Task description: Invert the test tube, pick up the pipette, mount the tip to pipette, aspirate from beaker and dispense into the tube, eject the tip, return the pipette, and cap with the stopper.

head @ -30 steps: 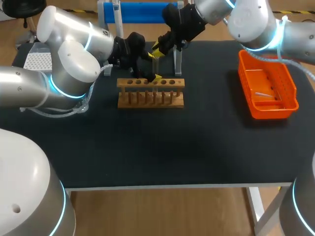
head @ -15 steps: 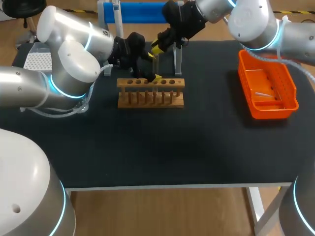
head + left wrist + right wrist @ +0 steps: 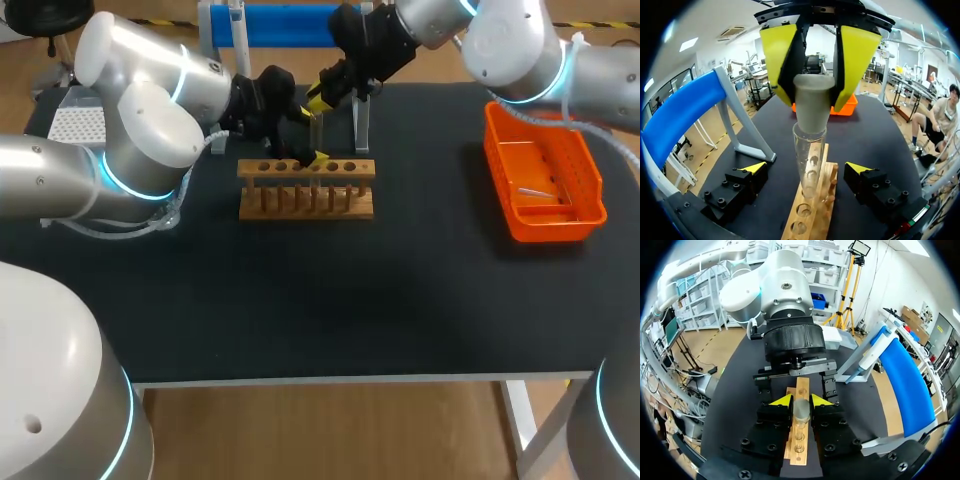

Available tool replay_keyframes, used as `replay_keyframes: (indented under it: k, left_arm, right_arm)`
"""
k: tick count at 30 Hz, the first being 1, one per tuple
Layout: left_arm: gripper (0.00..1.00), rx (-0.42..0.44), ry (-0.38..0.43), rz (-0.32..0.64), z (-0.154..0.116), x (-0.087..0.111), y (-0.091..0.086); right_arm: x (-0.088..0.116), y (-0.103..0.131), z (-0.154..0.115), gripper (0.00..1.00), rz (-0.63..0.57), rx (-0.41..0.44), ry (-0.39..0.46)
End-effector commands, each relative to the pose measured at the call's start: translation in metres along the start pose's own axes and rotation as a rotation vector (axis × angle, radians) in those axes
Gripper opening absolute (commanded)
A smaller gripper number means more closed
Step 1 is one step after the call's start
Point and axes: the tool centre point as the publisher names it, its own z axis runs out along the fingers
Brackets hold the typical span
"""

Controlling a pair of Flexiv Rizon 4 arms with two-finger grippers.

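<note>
Rack (image 3: 306,190) of pale wood stands nearest, at the middle of the black surface (image 3: 350,300). One glass test tube (image 3: 808,150) stands upright in a hole of the rack. The left gripper (image 3: 805,169) sits low beside it, open, with a finger on either side of the tube and a gap to the glass. I judge it is posted there to steady the tube should it tip. From above, the right gripper (image 3: 801,401) is clamped on the grey stopper (image 3: 812,102) at the tube's mouth, held upright so it can be pressed straight down. This looks like the capping step. Well off to the right is the orange basket (image 3: 550,228), and farthest back the blue stand (image 3: 280,25).
</note>
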Motion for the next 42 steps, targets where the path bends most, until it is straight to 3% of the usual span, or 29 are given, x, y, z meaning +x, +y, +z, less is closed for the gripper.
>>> replay_keyframes:
  k: [1, 22, 24, 25, 30, 38, 39, 40, 42]
  left_arm:
    - [1.00, -0.001, 0.001, 0.000, 0.000, 0.000, 0.000]
    - [1.00, -0.001, 0.001, 0.000, 0.000, 0.000, 0.000]
    - [1.00, -0.001, 0.001, 0.000, 0.000, 0.000, 0.000]
    - [1.00, -0.001, 0.001, 0.000, 0.000, 0.000, 0.000]
    - [1.00, -0.001, 0.001, 0.000, 0.000, 0.000, 0.000]
    - [1.00, -0.001, 0.001, 0.000, 0.000, 0.000, 0.000]
    - [1.00, -0.001, 0.001, 0.000, 0.000, 0.000, 0.000]
    - [1.00, -0.001, 0.001, 0.000, 0.000, 0.000, 0.000]
    - [1.00, -0.001, 0.001, 0.000, 0.000, 0.000, 0.000]
  right_arm:
    - [-0.001, -0.002, 0.001, 0.00, 0.003, 0.006, 0.001]
    - [0.011, -0.021, 0.016, 0.00, 0.032, 0.017, 0.026]
    - [0.013, -0.024, 0.017, 0.44, 0.045, 0.013, 0.025]
    - [0.014, -0.027, 0.017, 1.00, 0.055, 0.002, 0.022]
    - [0.015, -0.034, 0.010, 1.00, 0.070, -0.064, 0.003]
    - [0.021, -0.036, -0.019, 0.97, 0.024, -0.253, -0.019]
    - [0.023, -0.035, -0.022, 0.66, 0.018, -0.272, -0.018]
    - [0.024, -0.035, -0.024, 0.49, 0.009, -0.296, -0.020]
    - [0.025, -0.033, -0.028, 0.00, -0.001, -0.351, -0.006]
